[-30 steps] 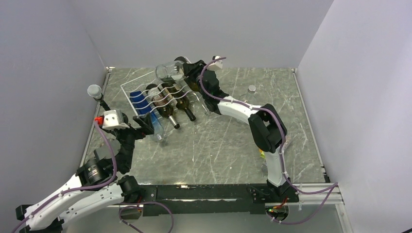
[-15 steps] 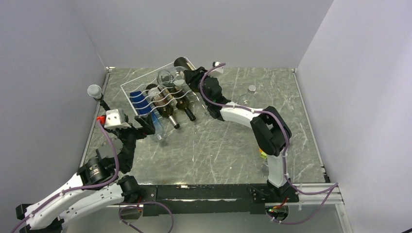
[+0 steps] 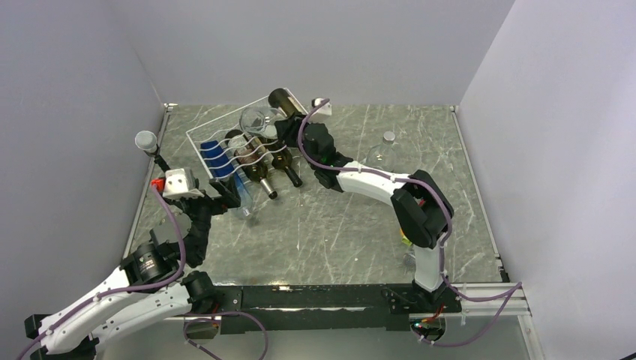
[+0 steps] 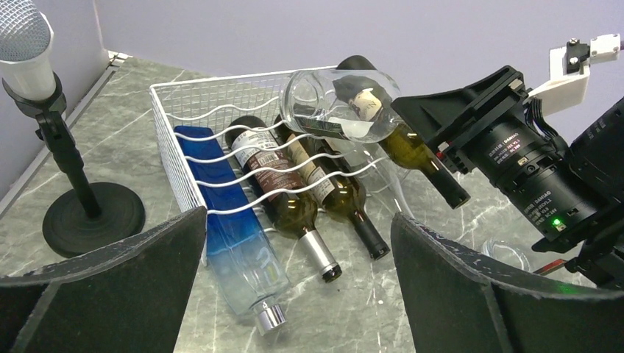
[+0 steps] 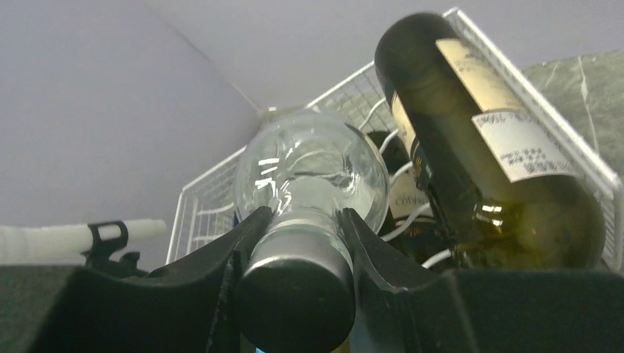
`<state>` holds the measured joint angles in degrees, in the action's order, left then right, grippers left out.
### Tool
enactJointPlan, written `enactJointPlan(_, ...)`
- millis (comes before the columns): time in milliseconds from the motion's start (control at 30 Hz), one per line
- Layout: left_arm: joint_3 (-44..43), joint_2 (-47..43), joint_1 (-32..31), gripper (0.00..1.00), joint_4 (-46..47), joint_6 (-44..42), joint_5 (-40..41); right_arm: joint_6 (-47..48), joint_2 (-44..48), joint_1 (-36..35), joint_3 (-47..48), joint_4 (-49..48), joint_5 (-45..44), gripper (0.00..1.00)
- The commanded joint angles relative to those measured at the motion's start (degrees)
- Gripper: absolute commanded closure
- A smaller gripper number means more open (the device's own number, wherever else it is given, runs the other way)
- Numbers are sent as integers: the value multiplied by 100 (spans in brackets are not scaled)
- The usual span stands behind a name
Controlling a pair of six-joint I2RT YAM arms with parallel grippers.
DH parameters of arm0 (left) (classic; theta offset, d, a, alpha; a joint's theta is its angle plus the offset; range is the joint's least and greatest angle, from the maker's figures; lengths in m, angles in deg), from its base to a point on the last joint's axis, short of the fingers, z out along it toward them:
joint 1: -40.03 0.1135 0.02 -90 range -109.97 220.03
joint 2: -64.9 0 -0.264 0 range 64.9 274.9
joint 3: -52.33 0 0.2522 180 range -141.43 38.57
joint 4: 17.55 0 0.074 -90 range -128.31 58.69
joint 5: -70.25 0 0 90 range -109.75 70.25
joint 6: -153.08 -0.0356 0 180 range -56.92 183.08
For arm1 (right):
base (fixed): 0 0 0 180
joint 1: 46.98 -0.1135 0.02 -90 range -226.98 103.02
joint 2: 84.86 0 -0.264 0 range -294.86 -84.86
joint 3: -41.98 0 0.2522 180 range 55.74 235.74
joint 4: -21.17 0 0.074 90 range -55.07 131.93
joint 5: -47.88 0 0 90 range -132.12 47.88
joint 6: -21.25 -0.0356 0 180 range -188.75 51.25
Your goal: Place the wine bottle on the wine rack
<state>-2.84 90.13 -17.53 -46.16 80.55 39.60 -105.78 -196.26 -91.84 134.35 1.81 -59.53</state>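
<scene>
one wrist view each: right end effector [image 5: 300,224] tight on wine bottle [image 5: 313,165] neck, left end effector [image 4: 298,217] wide

Grey marbled table [image 3: 337,225] with pale veins. At its far left, standing straight on the stone, a white wire wine rack [image 4: 165,125]. Just left of the rack, apart from it, a black round-based microphone stand [image 4: 92,217], upright. Out of the rack's near side, a blue-tinted bottle [image 4: 228,250] and two dark bottles [image 4: 291,209], necks sloping down to the tabletop. Well right of the rack, a small clear capped bottle [image 3: 387,142], upright and alone.
</scene>
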Motion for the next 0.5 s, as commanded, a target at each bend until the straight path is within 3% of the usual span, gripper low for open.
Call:
enactJointPlan(0, -46, 103, 17, 1, 22, 60, -39, -84, 465, -251, 187, 657, 712, 100)
enactJointPlan(200, 4, 8, 17, 1, 38, 57, -11, -604, 602, -260, -137, 1503, 1307, 100)
enactJointPlan(467, -5, 52, 17, 1, 12, 77, -51, -1023, 291, -272, -417, 1469, 1770, 100)
